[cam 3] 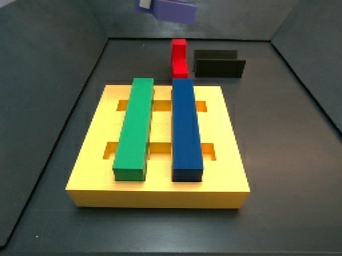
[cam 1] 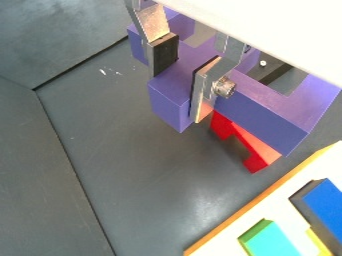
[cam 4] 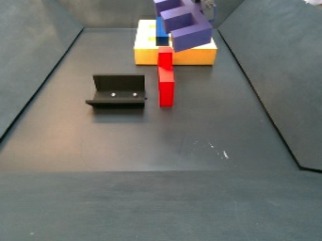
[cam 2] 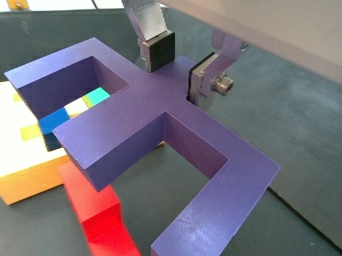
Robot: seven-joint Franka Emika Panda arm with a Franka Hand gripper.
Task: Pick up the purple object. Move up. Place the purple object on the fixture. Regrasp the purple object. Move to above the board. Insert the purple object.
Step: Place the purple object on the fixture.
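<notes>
Fingers [cam 2: 156, 50], flat silver plates with dark pads, clamp the central bar of the matte purple-indigo E-shaped block [cam 2: 160, 120], one pad on each side of it, so the gripper [cam 2: 179, 66] is clenched on the purple object in both wrist views. Arms stick out past the fingers on both sides; the block hangs in the air, off the floor. In a side view the purple object [cam 4: 185, 24] is high up, tilted, above the near edge of the thick yellow square board [cam 4: 195, 55]; in a side view it is only partly in frame at the top edge [cam 3: 174, 9], beyond the board's far side. Long red block [cam 4: 165, 77] lies on the dark floor directly below and in front of it, running away from the board. Black L-shaped fixture [cam 4: 117, 91] sits just beside the red block, apart from it, nothing on it. Board [cam 3: 227, 160] has a long green bar [cam 3: 135, 127] and a long dark-blue bar [cam 3: 185, 128] lying side by side in its slots.
</notes>
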